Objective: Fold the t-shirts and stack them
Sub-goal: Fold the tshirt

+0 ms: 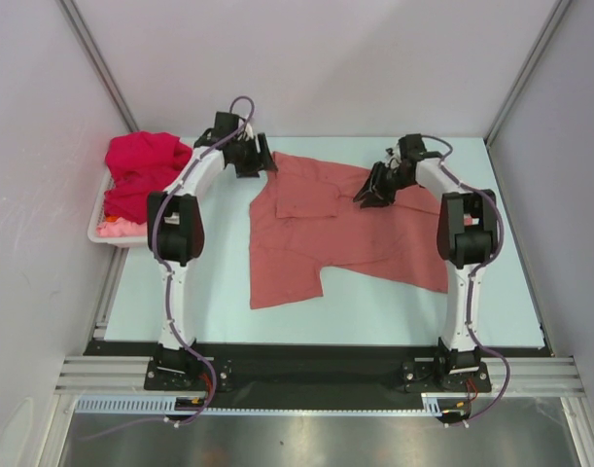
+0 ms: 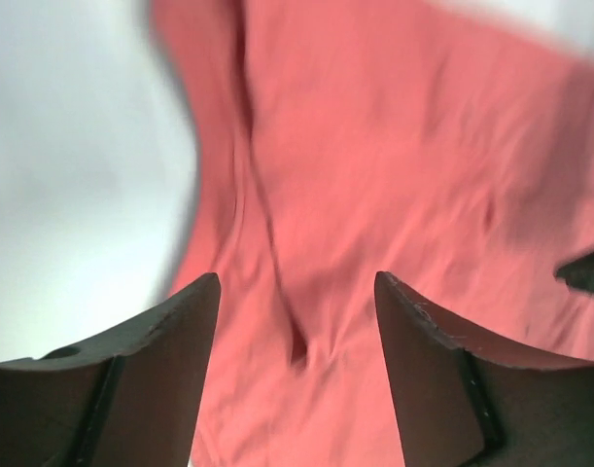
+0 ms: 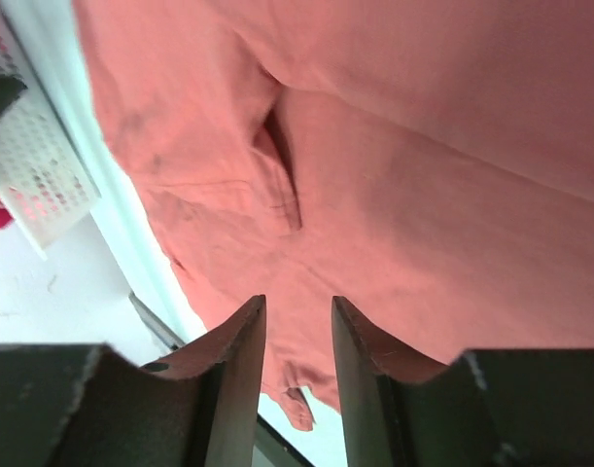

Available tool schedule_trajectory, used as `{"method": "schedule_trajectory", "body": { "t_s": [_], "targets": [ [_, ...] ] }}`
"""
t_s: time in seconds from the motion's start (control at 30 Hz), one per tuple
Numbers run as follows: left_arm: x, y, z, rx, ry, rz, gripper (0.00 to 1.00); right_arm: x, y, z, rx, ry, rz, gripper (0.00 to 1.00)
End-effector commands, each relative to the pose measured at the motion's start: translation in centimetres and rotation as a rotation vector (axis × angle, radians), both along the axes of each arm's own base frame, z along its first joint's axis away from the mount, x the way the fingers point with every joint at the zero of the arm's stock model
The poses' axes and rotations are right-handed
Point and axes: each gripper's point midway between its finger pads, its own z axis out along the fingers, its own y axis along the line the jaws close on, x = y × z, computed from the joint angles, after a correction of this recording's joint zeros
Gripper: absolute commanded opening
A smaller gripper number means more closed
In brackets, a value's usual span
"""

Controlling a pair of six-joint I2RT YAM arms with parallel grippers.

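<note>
A dusty salmon-red t-shirt (image 1: 335,233) lies spread on the pale table, with a flap folded over near its top left. My left gripper (image 1: 261,161) hovers over the shirt's far left corner. In the left wrist view it (image 2: 297,277) is open, with wrinkled cloth (image 2: 394,165) below the gap and nothing held. My right gripper (image 1: 366,197) is over the shirt's upper middle. Its jaws (image 3: 297,300) stand partly open above the cloth (image 3: 403,165), gripping nothing. A bright crimson t-shirt (image 1: 141,173) and a light pink one (image 1: 118,229) sit in the basket.
The white plastic basket (image 1: 96,230) stands at the table's far left edge, next to the left arm; its perforated wall (image 3: 34,165) shows in the right wrist view. Grey walls close in the sides and back. Bare table (image 1: 180,302) lies in front of the shirt.
</note>
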Motion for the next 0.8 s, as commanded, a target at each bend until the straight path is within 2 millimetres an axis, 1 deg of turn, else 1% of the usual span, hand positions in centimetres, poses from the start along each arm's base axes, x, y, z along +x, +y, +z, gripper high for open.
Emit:
{"method": "schedule_trajectory", "body": {
  "t_s": [0.0, 0.03, 0.07, 0.1, 0.13, 0.17, 0.2, 0.23, 0.27, 0.3, 0.33, 0.37, 0.47, 0.53, 0.57, 0.63, 0.67, 0.7, 0.77],
  "targets": [
    [5.7, 0.2, 3.7, -0.003, -0.195, 0.049, 0.72, 1.7, -3.3, 5.4, -0.032, -0.138, -0.068, 0.40],
    [6.4, 0.1, 1.9, 0.001, -0.174, 0.056, 0.73, 2.2, -5.1, 5.4, -0.043, -0.142, -0.108, 0.40],
    [7.6, 0.1, 2.7, 0.000, -0.208, 0.070, 0.74, 2.3, -5.9, 5.7, -0.045, -0.145, -0.127, 0.40],
    [8.3, 0.1, 2.5, -0.002, -0.217, 0.082, 0.76, 2.6, -6.6, 6.5, -0.048, -0.166, -0.144, 0.40],
    [8.9, 0.1, 1.6, -0.003, -0.218, 0.091, 0.76, 2.9, -8.8, 6.5, -0.055, -0.170, -0.191, 0.41],
    [9.3, 0.1, 1.5, -0.007, -0.232, 0.101, 0.77, 3.1, -9.9, 6.9, -0.057, -0.185, -0.210, 0.41],
    [10.1, -0.1, 1.9, -0.023, -0.266, 0.112, 0.77, 3.3, -10.7, 7.2, -0.059, -0.196, -0.226, 0.41],
    [10.4, -0.1, 1.8, -0.029, -0.277, 0.120, 0.76, 3.6, -12.4, 7.6, -0.067, -0.210, -0.258, 0.41],
    [10.7, -0.1, 1.3, -0.033, -0.280, 0.129, 0.76, 3.6, -13.3, 7.7, -0.071, -0.211, -0.274, 0.42],
    [11.2, -0.2, 1.6, -0.049, -0.304, 0.142, 0.75, 3.7, -14.0, 7.8, -0.077, -0.215, -0.288, 0.42],
    [11.4, -0.2, 1.5, -0.055, -0.309, 0.151, 0.75, 3.7, -14.9, 7.8, -0.084, -0.217, -0.305, 0.42],
    [11.6, -0.2, 1.3, -0.060, -0.309, 0.163, 0.75, 3.7, -16.1, 7.7, -0.092, -0.217, -0.327, 0.43],
    [12.1, -0.1, 0.4, -0.078, -0.298, 0.203, 0.77, 3.3, -18.4, 7.4, -0.107, -0.212, -0.369, 0.44],
    [12.0, -0.6, -0.2, -0.105, -0.278, 0.206, 0.80, 3.2, -19.2, 7.1, -0.114, -0.207, -0.384, 0.45],
    [12.0, -0.8, -0.3, -0.113, -0.271, 0.206, 0.80, 3.0, -19.5, 7.0, -0.118, -0.202, -0.393, 0.45],
    [11.5, -1.0, -1.5, -0.123, -0.236, 0.210, 0.79, 2.7, -20.5, 6.8, -0.128, -0.198, -0.415, 0.46],
    [11.4, -1.1, -1.7, -0.130, -0.226, 0.210, 0.76, 2.6, -20.8, 6.9, -0.130, -0.200, -0.423, 0.46],
    [11.3, -1.2, -2.1, -0.132, -0.221, 0.200, 0.67, 2.4, -21.4, 7.0, -0.132, -0.203, -0.437, 0.46],
    [11.2, -1.5, -2.4, -0.144, -0.212, 0.191, 0.59, 2.3, -21.8, 7.2, -0.132, -0.207, -0.449, 0.47]
  ]
}}
